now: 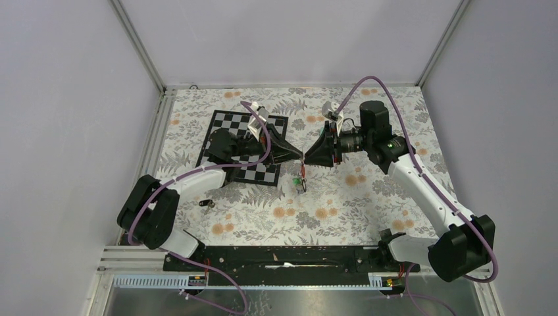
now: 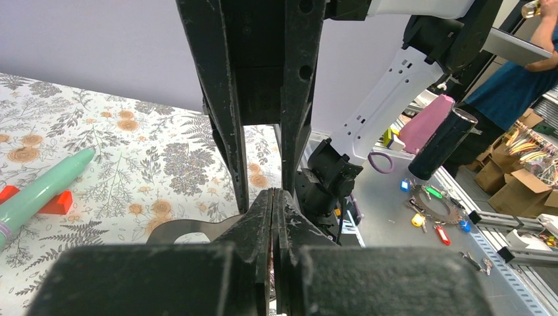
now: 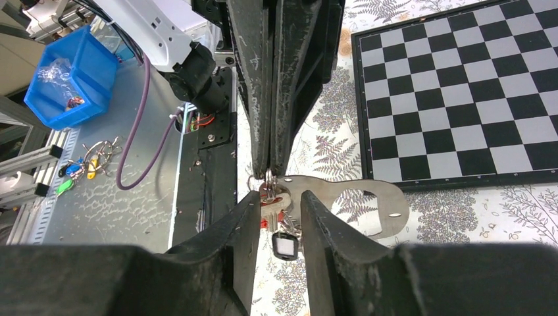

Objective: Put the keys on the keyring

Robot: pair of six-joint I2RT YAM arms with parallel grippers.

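Observation:
My two grippers meet tip to tip above the middle of the flowered table. My left gripper [image 1: 298,155] is shut on a thin grey wire keyring [image 3: 255,182], with its jaws pressed together in the left wrist view [image 2: 273,197]. From the ring hang several keys [image 1: 302,179]: a bare metal key [image 3: 270,199], a black tag [image 3: 284,245] and a red tag [image 3: 284,214]. A flat grey metal plate with an oval cut-out [image 3: 368,204] sticks out sideways from the same bunch. My right gripper [image 3: 276,204] is open, its fingers either side of the hanging keys and closing on them.
A black and white chessboard [image 1: 253,172] lies behind the left arm. A teal tube with a red block under it lies on the cloth. A small dark object [image 1: 207,204] lies near the left arm. Off the table are loose tagged keys [image 2: 434,210] and a blue bin [image 3: 66,79].

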